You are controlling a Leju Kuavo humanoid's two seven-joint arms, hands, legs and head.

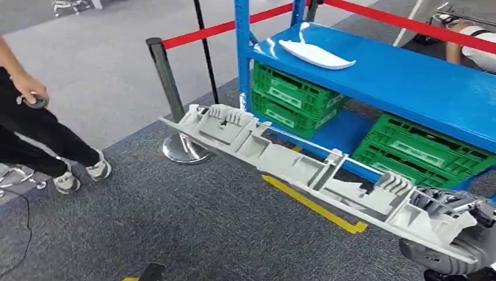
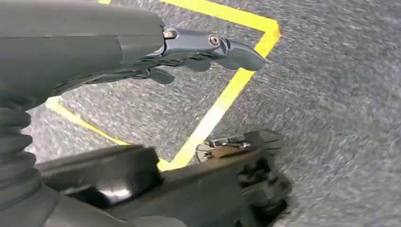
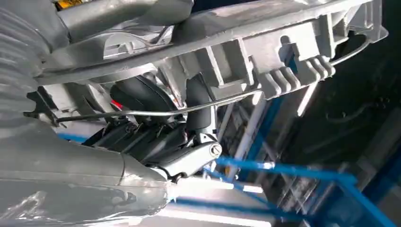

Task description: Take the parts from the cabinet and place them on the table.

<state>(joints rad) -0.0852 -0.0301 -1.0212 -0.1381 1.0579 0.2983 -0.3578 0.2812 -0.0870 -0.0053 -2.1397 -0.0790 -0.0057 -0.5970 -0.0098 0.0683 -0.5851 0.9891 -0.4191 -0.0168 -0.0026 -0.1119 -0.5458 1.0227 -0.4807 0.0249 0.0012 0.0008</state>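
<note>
A long light-grey plastic part [image 1: 292, 161] with ribs and clips stretches from the lower right toward the stanchion, held in the air in front of the blue cabinet [image 1: 409, 82]. My right hand [image 1: 453, 213] grips its near end at the lower right; in the right wrist view the dark fingers [image 3: 198, 101] curl around the grey part [image 3: 265, 56]. A white flat part [image 1: 316, 54] lies on the cabinet's top shelf. My left hand [image 2: 198, 52] hangs over the carpet, its fingers loosely extended and holding nothing.
Green crates [image 1: 292, 96] [image 1: 418, 152] sit on the cabinet's lower shelf. A stanchion [image 1: 172, 99] with red belts stands left of the cabinet. A person [image 1: 35, 129] stands at the left edge. Yellow floor tape [image 1: 316, 205] runs along the carpet.
</note>
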